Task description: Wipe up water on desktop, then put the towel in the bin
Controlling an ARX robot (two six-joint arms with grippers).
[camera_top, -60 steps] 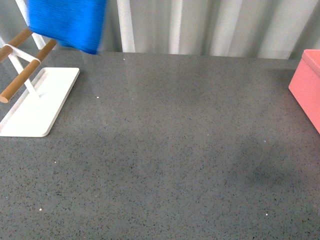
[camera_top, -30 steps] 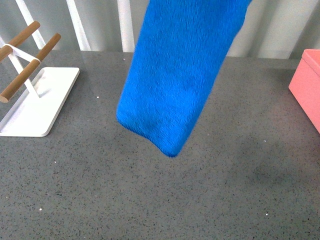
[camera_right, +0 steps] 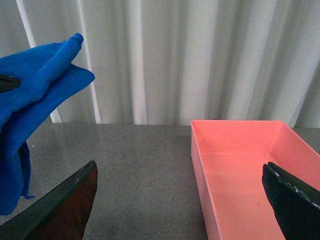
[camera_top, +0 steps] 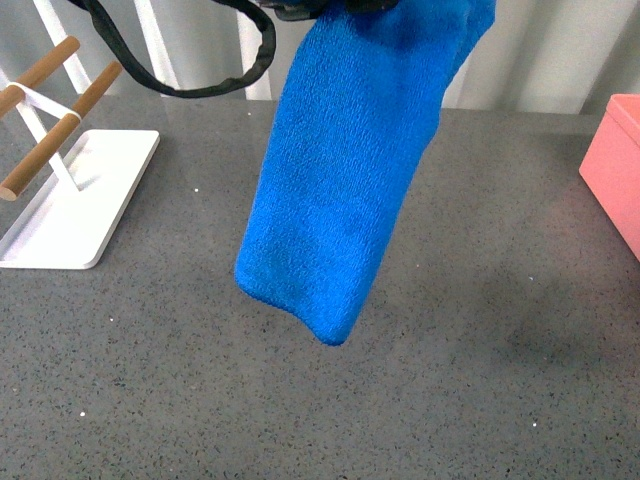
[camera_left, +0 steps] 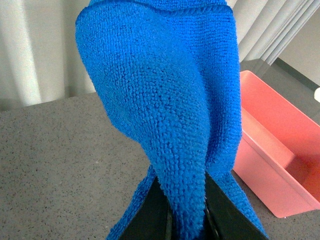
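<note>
Dark grey, finely speckled stone-like desktop (camera_top: 150, 380) fills the front view from near edge to far edge. A faint darker patch (camera_top: 530, 345) lies on it to the near right; whether it is moisture or shadow cannot be told. A pale pleated curtain (camera_top: 540, 50) closes the far side.

Bright blue terry towel (camera_top: 340, 200), folded lengthwise, hangs in the air over the middle of the desktop. Its upper end is at the top of the view and its rounded lower end hangs free, well apart from the bin.

White rack with a flat tray base (camera_top: 75, 205) and two tilted wooden bars (camera_top: 55, 130) stands at the far left.

Salmon-pink straight-sided plastic bin (camera_top: 615, 170) sits at the right edge, only partly visible there. The right wrist view shows it as an open rectangular box (camera_right: 250, 170).

A black cable (camera_top: 200, 88) loops across the upper left of the front view.

Left gripper (camera_left: 187, 200): its dark fingers (camera_left: 160, 215) are clamped on a fold of the towel, which rises from between them.

Right gripper (camera_right: 175, 200): jaws spread wide, nothing between them, above the desktop just beside the bin.
</note>
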